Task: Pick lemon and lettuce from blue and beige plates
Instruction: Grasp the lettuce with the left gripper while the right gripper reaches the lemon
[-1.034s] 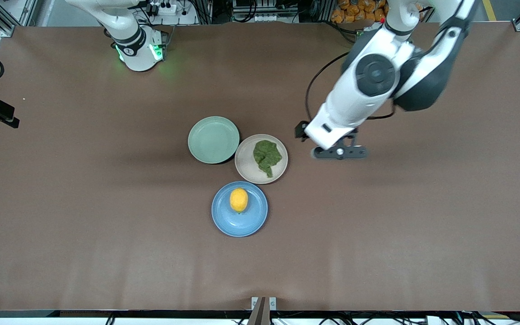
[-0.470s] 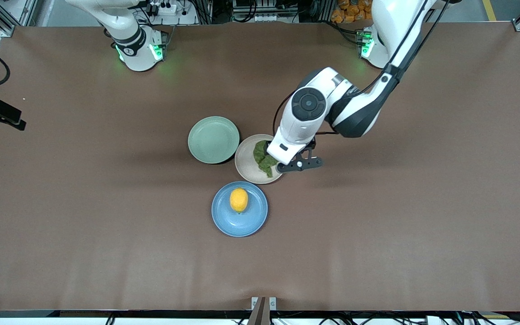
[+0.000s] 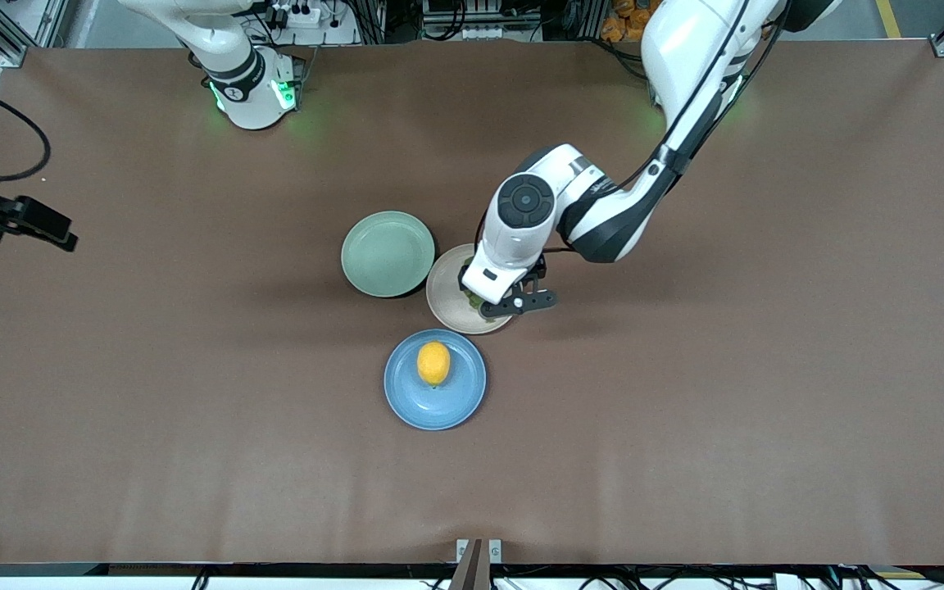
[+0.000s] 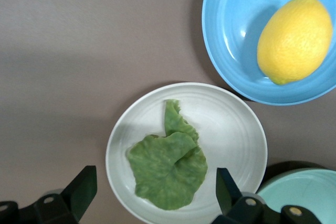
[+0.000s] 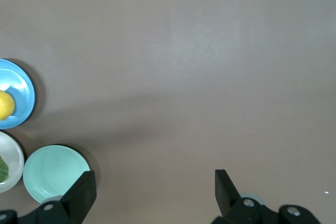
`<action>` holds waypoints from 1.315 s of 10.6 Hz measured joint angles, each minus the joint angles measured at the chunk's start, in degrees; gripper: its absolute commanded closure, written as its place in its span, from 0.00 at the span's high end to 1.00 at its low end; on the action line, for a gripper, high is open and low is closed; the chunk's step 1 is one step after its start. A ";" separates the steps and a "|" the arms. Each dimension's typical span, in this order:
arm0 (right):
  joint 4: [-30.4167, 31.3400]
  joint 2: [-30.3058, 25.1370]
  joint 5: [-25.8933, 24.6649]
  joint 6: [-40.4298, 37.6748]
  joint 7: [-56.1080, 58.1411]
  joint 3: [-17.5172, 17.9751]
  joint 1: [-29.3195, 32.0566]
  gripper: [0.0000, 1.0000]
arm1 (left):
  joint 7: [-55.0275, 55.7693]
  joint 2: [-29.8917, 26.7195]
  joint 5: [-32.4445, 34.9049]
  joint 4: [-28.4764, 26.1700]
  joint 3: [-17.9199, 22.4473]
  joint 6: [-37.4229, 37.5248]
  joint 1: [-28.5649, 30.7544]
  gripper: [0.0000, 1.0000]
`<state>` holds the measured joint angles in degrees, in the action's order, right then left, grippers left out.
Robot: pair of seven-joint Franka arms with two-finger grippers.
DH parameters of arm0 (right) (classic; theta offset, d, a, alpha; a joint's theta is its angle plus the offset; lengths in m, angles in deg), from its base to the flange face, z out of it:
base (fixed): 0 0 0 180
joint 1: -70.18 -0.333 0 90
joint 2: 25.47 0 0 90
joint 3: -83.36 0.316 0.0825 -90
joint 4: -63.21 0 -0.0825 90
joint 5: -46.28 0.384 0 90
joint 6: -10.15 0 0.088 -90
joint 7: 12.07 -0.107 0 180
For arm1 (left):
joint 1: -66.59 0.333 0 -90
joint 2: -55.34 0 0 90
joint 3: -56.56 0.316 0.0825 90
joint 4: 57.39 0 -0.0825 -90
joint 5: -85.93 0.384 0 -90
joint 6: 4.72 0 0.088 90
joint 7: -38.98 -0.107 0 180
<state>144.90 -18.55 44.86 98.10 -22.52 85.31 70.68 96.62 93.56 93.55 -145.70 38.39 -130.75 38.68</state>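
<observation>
The lettuce (image 4: 168, 169), a wrinkled green leaf, lies on the beige plate (image 4: 233, 124). My left gripper (image 4: 155, 192) is open just above it, with one finger on each side of the leaf. In the front view the left hand (image 3: 495, 297) covers most of the beige plate (image 3: 443, 295). The lemon (image 3: 433, 363) lies on the blue plate (image 3: 439, 406), nearer the front camera. It also shows in the left wrist view (image 4: 294, 40). My right gripper (image 5: 153, 192) is open and empty, over bare table at the right arm's end (image 3: 25, 220).
An empty pale green plate (image 3: 388, 253) touches the beige plate on the side toward the right arm. The three plates cluster at the table's middle. Brown table surface (image 3: 726, 393) lies all round them.
My left arm has swung from over bare table at its own end to over the beige plate and come down over the lettuce. The right gripper has drifted slightly toward the plates.
</observation>
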 measured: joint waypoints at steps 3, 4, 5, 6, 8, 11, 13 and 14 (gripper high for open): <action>0.06 2.88 0.03 2.82 -3.75 2.30 -0.46 1.00 | 0.98 2.38 0.02 0.05 3.56 -2.98 -4.74 1.00; 0.10 4.06 0.07 3.86 -4.51 3.31 -0.52 1.00 | 1.05 3.33 0.02 0.05 3.96 -4.12 -5.45 1.00; 0.15 5.38 0.11 5.13 -6.30 4.55 -0.63 1.00 | 1.05 4.18 0.02 0.07 4.11 -4.95 -5.77 1.00; 0.23 6.80 0.12 6.72 -8.98 6.00 -0.95 1.00 | 1.05 4.98 0.02 0.09 4.14 -5.56 -5.85 1.00; 0.42 9.74 0.14 9.84 -15.19 8.89 -2.12 1.00 | 1.05 6.28 0.02 0.10 4.19 -6.10 -6.18 1.00; 0.60 15.45 0.14 16.09 -25.82 12.19 -5.18 1.00 | 1.05 7.52 0.02 0.27 4.32 -6.62 -6.95 1.00; 0.62 19.09 0.15 20.80 -31.55 13.30 -7.02 1.00 | 1.05 8.21 0.02 0.53 4.33 -6.67 -7.58 0.77; 0.65 20.88 0.17 23.37 -34.46 13.98 -7.55 1.00 | 1.05 8.43 0.02 0.62 4.35 -6.68 -7.71 0.42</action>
<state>145.55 2.33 45.03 121.47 -56.98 99.29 63.12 97.68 102.00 93.58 -145.08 42.75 -137.43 30.97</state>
